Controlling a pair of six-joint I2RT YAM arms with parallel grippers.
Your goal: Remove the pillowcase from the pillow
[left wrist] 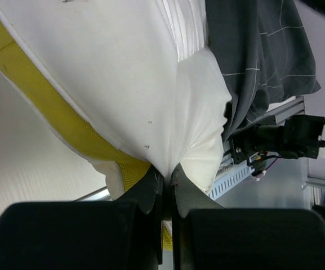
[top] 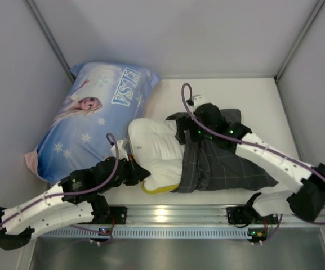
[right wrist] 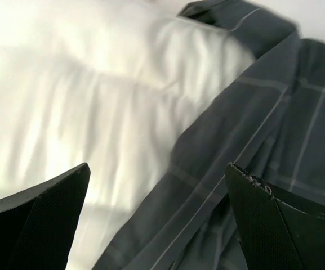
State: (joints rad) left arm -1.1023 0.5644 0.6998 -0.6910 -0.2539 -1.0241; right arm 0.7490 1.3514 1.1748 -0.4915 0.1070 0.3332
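Observation:
The white pillow (top: 154, 149) with yellow piping lies mid-table, its left half bare. The dark grey checked pillowcase (top: 218, 163) covers its right half, bunched at the open edge. My left gripper (top: 135, 173) is shut on the pillow's near left corner; the left wrist view shows white fabric (left wrist: 151, 101) pinched between the jaws (left wrist: 167, 175) beside the yellow piping (left wrist: 66, 121). My right gripper (top: 189, 133) is open, hovering over the pillowcase's bunched edge. In the right wrist view the gripper (right wrist: 157, 174) has its fingers wide apart over grey cloth (right wrist: 235, 146) and white pillow (right wrist: 83, 95).
A large blue ELSA-print pillow (top: 94, 115) lies at the back left against the wall. Grey walls enclose the table on three sides. A metal rail (top: 173, 215) with the arm bases runs along the near edge.

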